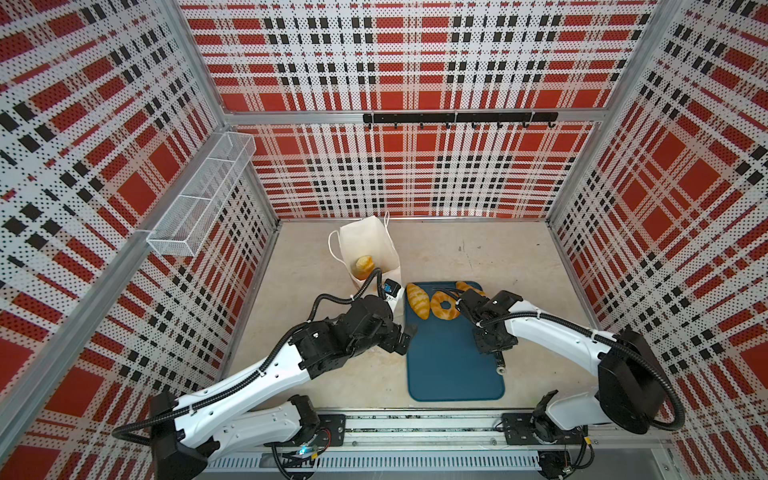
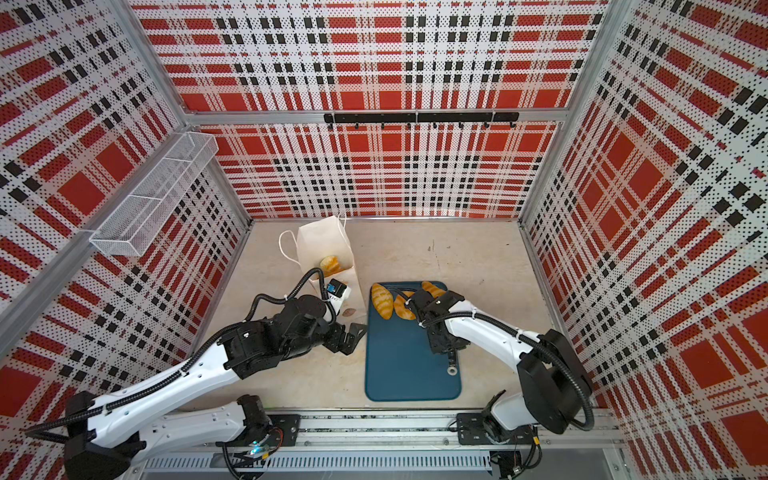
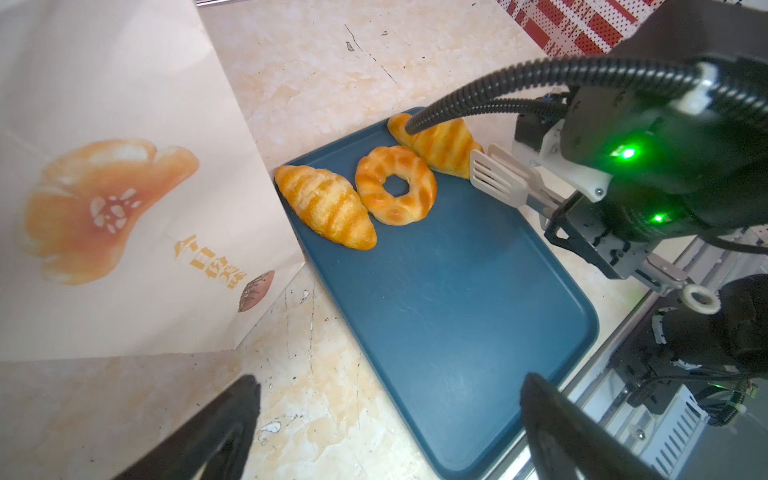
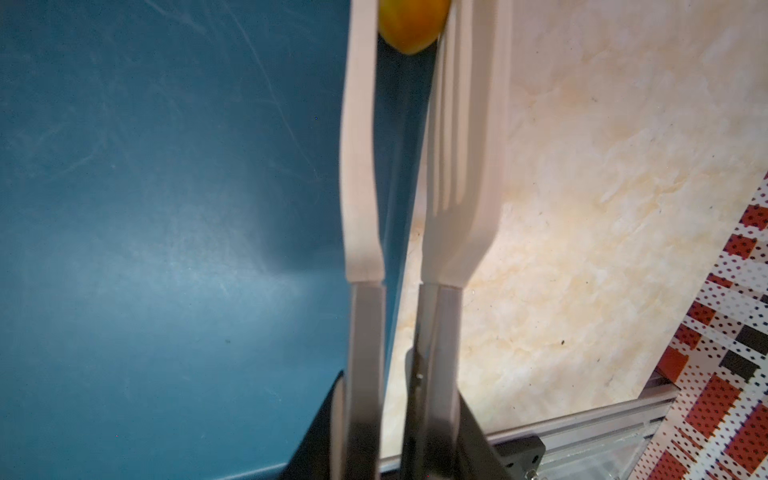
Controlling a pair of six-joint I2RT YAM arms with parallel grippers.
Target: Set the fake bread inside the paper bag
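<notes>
The paper bag stood open just beside the tray with one golden pastry showing inside, while the tray held three more — a croissant, a ring doughnut and a second croissant at its far edge — so the job looked partly done. The right gripper was clamped on white tongs whose blades flanked that second croissant; the left gripper hung wide open and empty. The bag's gold Chinese characters were too soft to read.

A lab test cell (plaid panel walls, aluminium framing).
</notes>
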